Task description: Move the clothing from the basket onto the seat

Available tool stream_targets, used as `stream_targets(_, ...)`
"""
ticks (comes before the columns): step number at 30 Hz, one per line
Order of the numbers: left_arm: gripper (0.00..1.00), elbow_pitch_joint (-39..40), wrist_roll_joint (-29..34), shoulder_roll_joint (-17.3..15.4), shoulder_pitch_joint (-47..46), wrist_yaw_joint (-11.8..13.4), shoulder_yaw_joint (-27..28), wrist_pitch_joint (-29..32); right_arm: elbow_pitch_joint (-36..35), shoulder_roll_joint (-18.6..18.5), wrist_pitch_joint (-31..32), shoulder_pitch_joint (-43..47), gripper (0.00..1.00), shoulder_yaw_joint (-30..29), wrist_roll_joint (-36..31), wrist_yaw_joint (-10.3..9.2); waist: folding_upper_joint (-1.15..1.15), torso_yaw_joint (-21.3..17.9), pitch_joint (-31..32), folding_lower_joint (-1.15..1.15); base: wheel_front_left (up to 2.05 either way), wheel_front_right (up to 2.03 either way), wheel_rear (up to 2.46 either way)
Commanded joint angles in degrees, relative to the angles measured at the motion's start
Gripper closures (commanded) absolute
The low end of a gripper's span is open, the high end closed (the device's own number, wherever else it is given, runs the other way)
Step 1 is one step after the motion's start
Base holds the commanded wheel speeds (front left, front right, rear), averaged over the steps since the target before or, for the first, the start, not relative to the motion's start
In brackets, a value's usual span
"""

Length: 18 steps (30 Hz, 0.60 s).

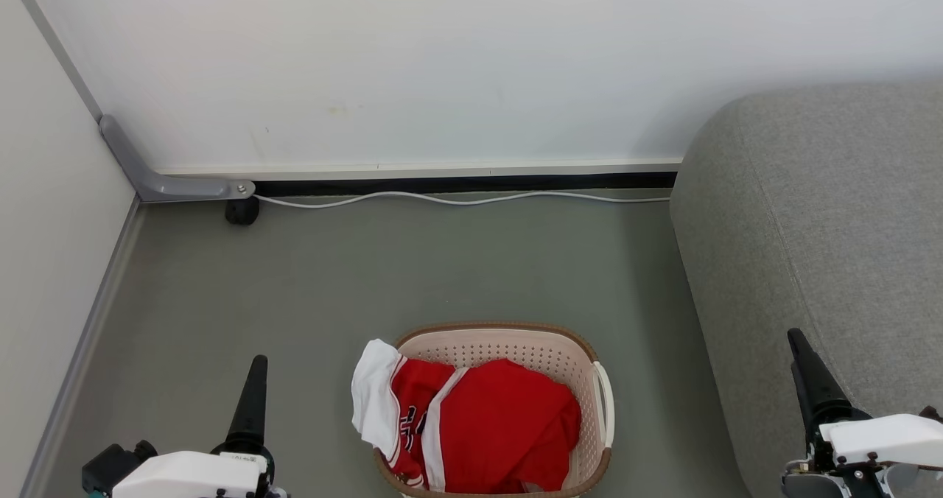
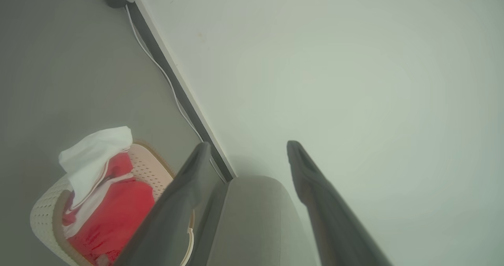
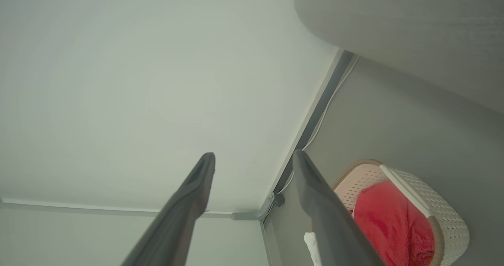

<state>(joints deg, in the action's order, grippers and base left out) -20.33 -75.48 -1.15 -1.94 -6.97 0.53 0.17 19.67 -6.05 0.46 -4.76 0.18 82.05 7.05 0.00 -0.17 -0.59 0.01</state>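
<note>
Looking down from the head, found the cream-white perforated plastic basket [image 1: 516, 351] with brown woven-look rim standing on the grey floor [image 1: 295, 284]. Saw both pieces of soft red clothing inside: the plain red garment [image 1: 516, 424] heaped across the basket's middle, the red-and-white lettered jersey [image 1: 412, 409] at the basket's left side, white cloth draped over that rim. Noted the large light-grey upholstered sofa [image 1: 818, 225] right of the basket, apart from it. Spotted the left gripper [image 1: 252, 395] left of the basket and the right gripper [image 1: 810, 380] right of it, against the sofa, one long dark finger of each showing. Behind the basket, traced a thin white cable [image 1: 457, 200] along the white wall [image 1: 442, 63].

Switching to the left wrist, saw the fingers [image 2: 185, 195] spread wide, holding nothing. Made out the basket [image 2: 43, 218] beside one finger, clothing [image 2: 114, 215] heaped in it.

Turning to the right wrist, saw those fingers [image 3: 185, 203] likewise wide and empty. Made out the basket [image 3: 449, 218] beside one finger, red clothing [image 3: 390, 218] in it, sofa [image 3: 413, 30] beyond the basket.
</note>
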Motion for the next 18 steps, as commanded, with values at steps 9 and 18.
stream_targets(9,0.0,1.32,9.82,-0.85,-3.95,-0.19,-0.61,-1.8,-0.39,-2.35,-2.09,-3.8,0.0,1.75,-7.85,0.27,0.0,-0.04,0.03,-0.01,0.0,0.0,0.0)
stream_targets(18,0.0,0.89,18.16,-0.95,-4.61,-0.22,-1.43,-3.31,0.38,-3.39,-3.6,-4.93,0.0,2.84,-15.15,0.29,0.0,-0.08,0.04,-0.01,0.0,0.0,0.0)
